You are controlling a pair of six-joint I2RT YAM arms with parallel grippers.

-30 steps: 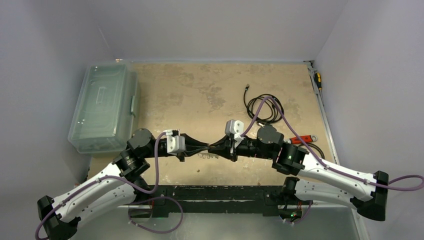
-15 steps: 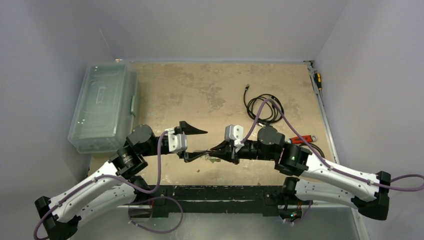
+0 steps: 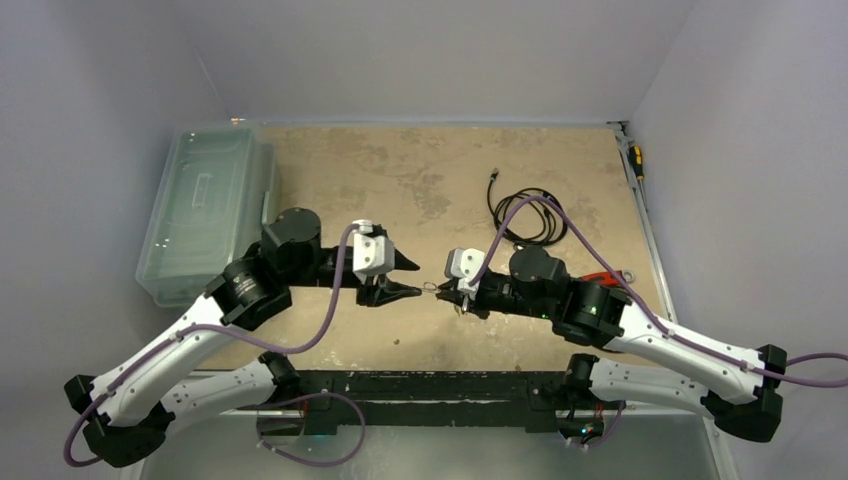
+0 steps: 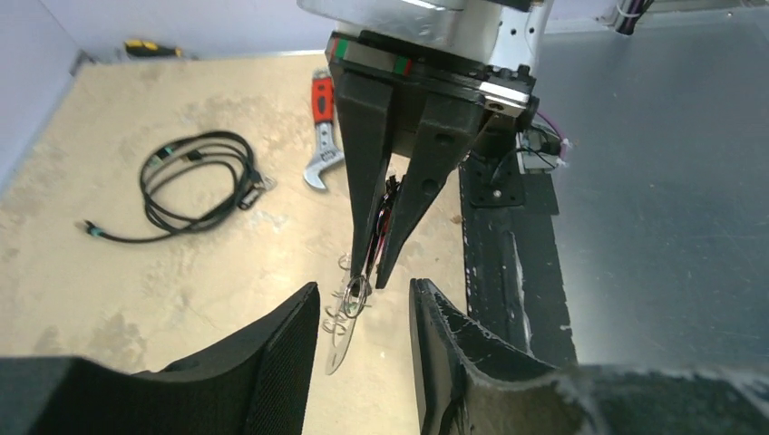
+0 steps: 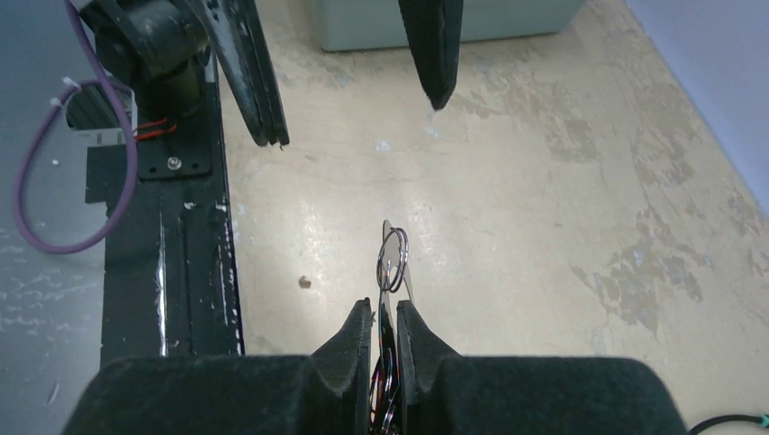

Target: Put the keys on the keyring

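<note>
My right gripper (image 3: 440, 290) (image 5: 383, 306) is shut on a bunch of keys (image 5: 381, 385). Red and dark heads show between its fingers (image 4: 363, 181). A small silver split ring (image 5: 392, 259) (image 4: 355, 294) sticks out past the fingertips, with a pale flat silver piece (image 4: 337, 349) behind it. I cannot tell whether that piece is the keyring seen edge-on. My left gripper (image 3: 412, 278) (image 4: 365, 285) is open and empty. It faces the ring from a short gap away, and its fingers (image 5: 258, 82) show at the top of the right wrist view.
A clear plastic box (image 3: 205, 215) stands at the far left. A black coiled cable (image 3: 525, 215) (image 4: 195, 177) lies at the back right. A red-handled wrench (image 3: 605, 280) (image 4: 322, 136) lies behind the right arm. A screwdriver (image 3: 634, 160) lies along the right wall. A black rail (image 3: 440, 385) runs along the near edge.
A second ago both grippers met at the centre. The left gripper has opened and risen slightly. The right gripper has kept the bunch and shifted slightly right.
</note>
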